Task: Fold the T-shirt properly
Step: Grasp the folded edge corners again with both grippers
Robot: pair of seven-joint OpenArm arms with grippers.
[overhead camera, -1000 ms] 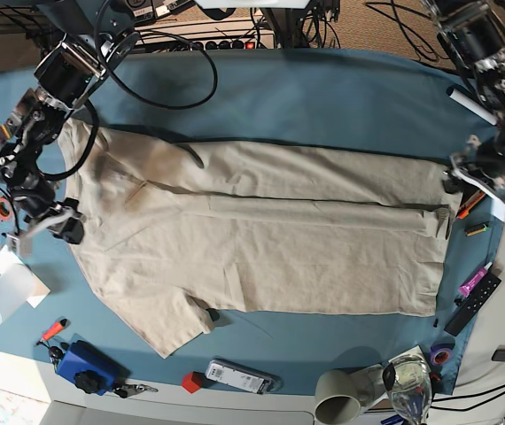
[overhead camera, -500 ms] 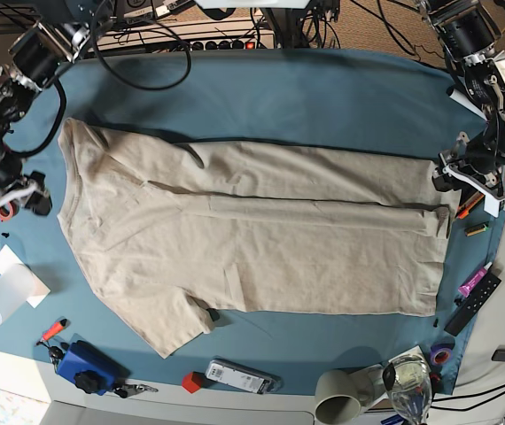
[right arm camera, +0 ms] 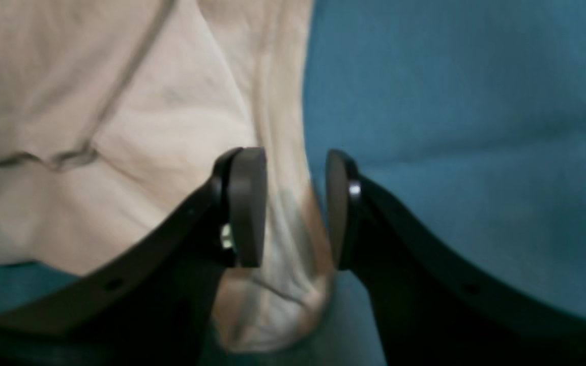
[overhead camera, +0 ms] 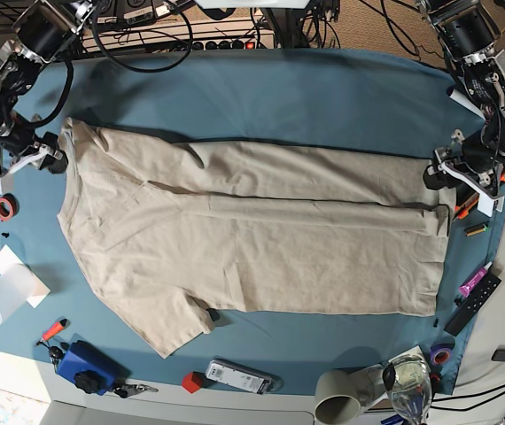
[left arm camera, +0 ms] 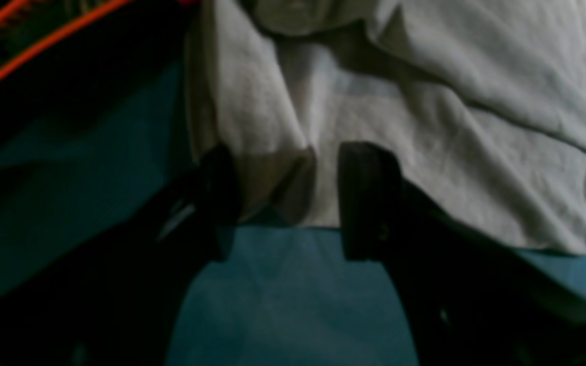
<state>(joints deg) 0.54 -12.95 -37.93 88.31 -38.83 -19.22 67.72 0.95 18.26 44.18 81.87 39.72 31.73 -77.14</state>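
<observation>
with one long edge already folded in, the t-shirt (overhead camera: 252, 235) lies flat on the teal worktop (overhead camera: 306, 93); the left gripper (left arm camera: 285, 203) and right gripper (right arm camera: 293, 208), jaws spread, straddle its opposite ends, apparently poised to pinch

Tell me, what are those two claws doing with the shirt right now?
Left gripper open at the shirt's hem corner. Right gripper open, straddling its collar-end edge. Shirt flat, partly folded. Nothing in the way.

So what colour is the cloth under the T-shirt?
Teal blue cloth, plain, clearest in the base view around the beige T-shirt.
</observation>
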